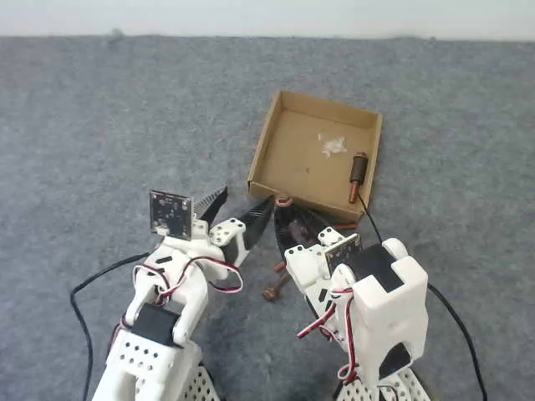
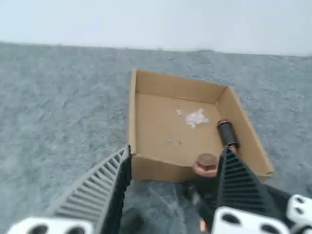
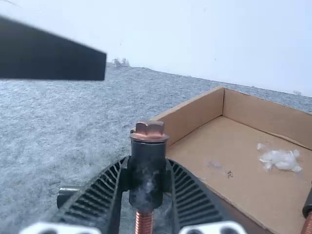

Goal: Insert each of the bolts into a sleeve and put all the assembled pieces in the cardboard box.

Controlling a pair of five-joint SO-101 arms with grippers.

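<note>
Right hand (image 3: 146, 170) clamps sleeved bolt (image 3: 148, 132) just before cardboard box (image 3: 195, 114) wall.

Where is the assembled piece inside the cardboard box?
High view: the assembled piece lies along the right wall of the cardboard box, near a white scrap.

box (image 1: 297, 163) tan | bolt (image 3: 148, 130) copper | sleeve (image 3: 146, 168) black | carpet (image 1: 125, 109) mottled grey | scrap (image 1: 333, 145) whitish, maybe translucent

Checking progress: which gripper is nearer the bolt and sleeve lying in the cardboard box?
Right. The right gripper, shut on another assembled piece, sits just outside the cardboard box's near wall. The open left gripper is beside it, farther from the boxed piece.
</note>
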